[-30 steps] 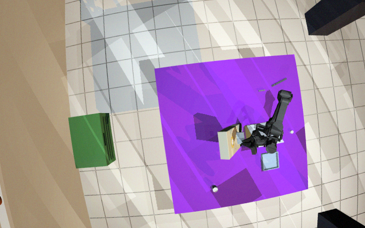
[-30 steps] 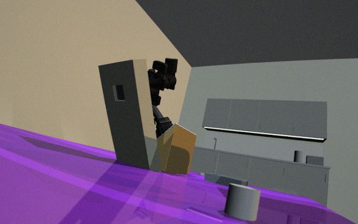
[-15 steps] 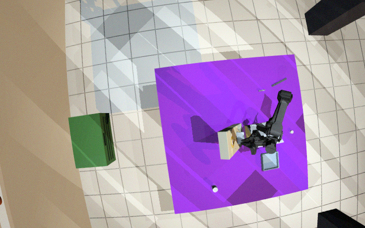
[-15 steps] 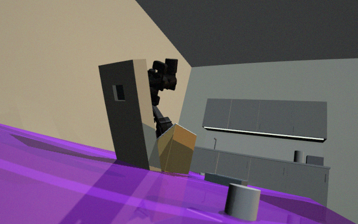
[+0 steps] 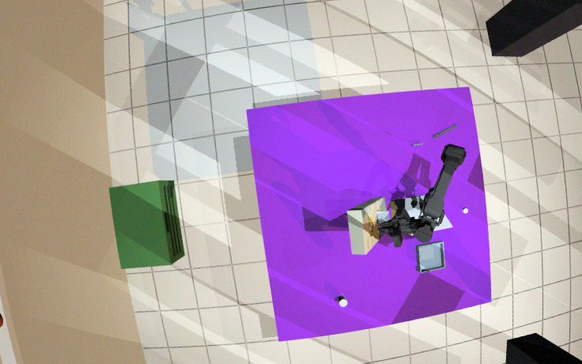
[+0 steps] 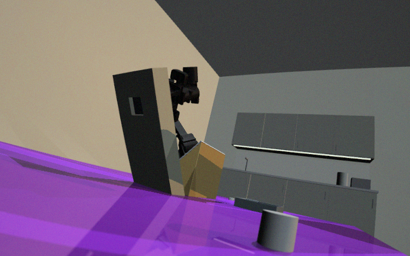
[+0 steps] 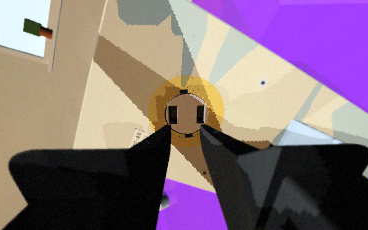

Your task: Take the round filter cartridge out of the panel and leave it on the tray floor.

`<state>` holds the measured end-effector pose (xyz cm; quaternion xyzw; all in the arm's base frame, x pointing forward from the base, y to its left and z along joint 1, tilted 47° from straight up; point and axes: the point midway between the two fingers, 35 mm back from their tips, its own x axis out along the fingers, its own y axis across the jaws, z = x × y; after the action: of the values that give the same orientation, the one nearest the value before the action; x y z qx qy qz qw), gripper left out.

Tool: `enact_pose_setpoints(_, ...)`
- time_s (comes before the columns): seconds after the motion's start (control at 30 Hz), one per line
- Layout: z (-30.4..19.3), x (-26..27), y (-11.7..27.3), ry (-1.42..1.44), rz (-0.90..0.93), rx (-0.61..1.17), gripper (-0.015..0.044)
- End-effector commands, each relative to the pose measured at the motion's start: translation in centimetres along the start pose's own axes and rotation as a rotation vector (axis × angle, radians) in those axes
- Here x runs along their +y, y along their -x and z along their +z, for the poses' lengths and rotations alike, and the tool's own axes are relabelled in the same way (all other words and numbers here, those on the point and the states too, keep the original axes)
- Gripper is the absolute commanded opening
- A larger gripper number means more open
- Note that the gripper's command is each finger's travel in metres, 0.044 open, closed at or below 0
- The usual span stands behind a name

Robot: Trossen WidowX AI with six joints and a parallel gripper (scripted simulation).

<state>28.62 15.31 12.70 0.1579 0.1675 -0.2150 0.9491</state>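
The round filter cartridge (image 7: 186,114) sits in a yellow ring on the beige service panel (image 7: 110,110) (image 5: 357,233) (image 6: 143,143). Its two dark slots stand upright, side by side, in the wrist view. My gripper (image 7: 185,130) (image 5: 380,226) is partly open with nothing between its fingers. Its fingertips appear just below the slots, about as far apart as they are; I cannot tell whether they touch the face. In the exterior view the fingers are hidden behind the panel. The square tray (image 5: 430,256) (image 6: 254,205) lies on the purple table, with nothing visible in it.
An orange-sided block (image 6: 211,171) with a pale top stands under the arm. A pale blue piece (image 5: 383,216) (image 7: 300,134) is beside the panel face. A grey-white cylinder (image 5: 342,301) (image 6: 277,232), a small white object (image 5: 465,210) and a grey bar (image 5: 445,130) are on the table.
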Motion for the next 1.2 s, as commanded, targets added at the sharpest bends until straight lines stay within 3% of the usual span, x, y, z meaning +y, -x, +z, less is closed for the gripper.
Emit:
enact_pose_setpoints(0.0, -0.2, -0.2, -0.8, 0.013, -0.003, 0.006, 0.0116)
enact_pose_setpoints(0.47, 0.1, -0.3, -2.9, 0.014, 0.002, -0.004, 0.0116)
enact_pose_setpoints(1.17, -0.1, -0.4, -2.9, 0.014, 0.002, -0.004, 0.0116)
